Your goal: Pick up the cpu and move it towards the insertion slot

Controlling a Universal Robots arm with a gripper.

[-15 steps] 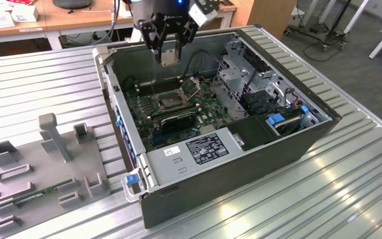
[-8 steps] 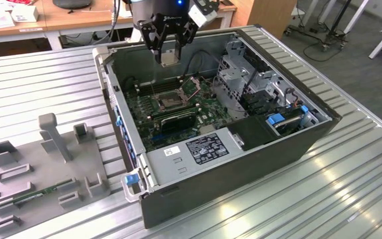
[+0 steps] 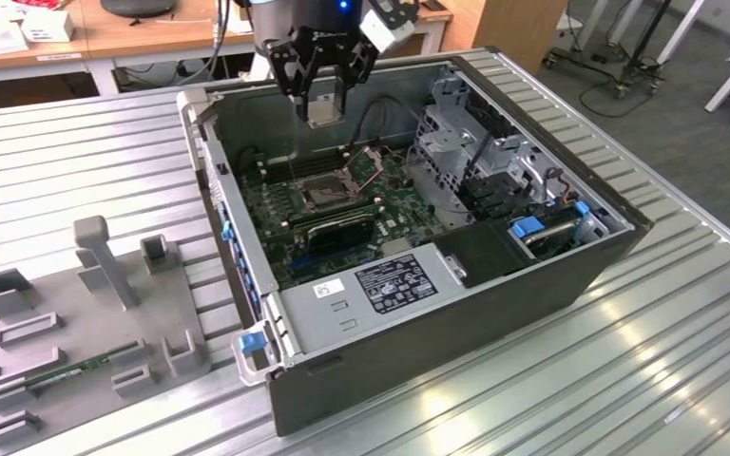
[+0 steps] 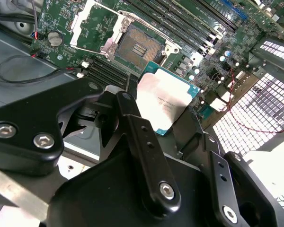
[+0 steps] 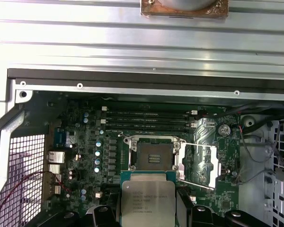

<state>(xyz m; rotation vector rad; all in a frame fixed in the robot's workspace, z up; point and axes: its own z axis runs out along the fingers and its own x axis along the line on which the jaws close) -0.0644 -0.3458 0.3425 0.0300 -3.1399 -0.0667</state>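
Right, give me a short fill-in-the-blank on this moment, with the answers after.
1. The claw is shut on the ____.
2. The cpu hangs above the motherboard, not yet seated in the insertion ____.
3. The insertion slot has its metal retention frame swung ____.
4. The motherboard sits inside an open computer ____.

Answers: cpu; slot; open; case

Robotics test bench in an office-style lab

An opened computer case [image 3: 467, 247] lies on a ribbed aluminium table [image 3: 73, 161] beside a grey fixture tray [image 3: 73, 351] of part holders. Behind it stand wooden desks [image 3: 149, 33] with papers, trailing cables, grey carpet and a wheeled equipment stand [image 3: 606, 66].
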